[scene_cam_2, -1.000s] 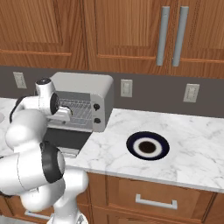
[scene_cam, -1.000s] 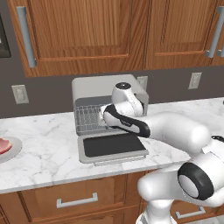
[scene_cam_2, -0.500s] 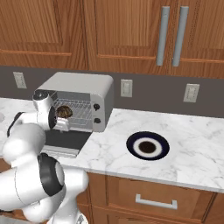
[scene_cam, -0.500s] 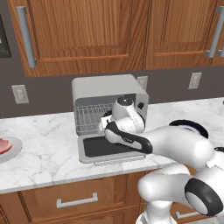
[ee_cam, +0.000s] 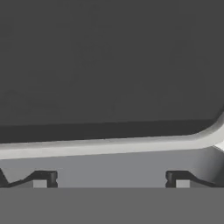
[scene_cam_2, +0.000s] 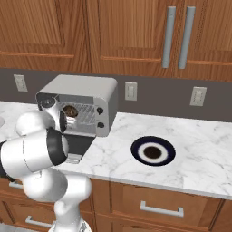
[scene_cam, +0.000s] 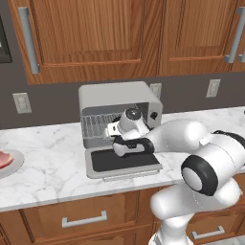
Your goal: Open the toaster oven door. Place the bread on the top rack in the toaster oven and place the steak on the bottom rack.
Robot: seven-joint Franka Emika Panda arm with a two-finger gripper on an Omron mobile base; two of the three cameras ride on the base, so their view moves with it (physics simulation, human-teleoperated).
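The hand (ee_cam: pixel 109 178), spread wide and holding nothing, hovers over the toaster oven door (ee_cam: pixel 109 65).

Base views flank toaster oven (scene_cam: pixel 119 103); hand view close

brushed matte silver metal on the toaster oven (scene_cam: pixel 119 97) with dark smooth glass in the toaster oven door (scene_cam: pixel 123 160) lying flat, thin wire racks inside, sitting on a glossy white marble counter (scene_cam: pixel 43 174) under warm satin-finish wood cabinets (scene_cam: pixel 95 33) with metal handles
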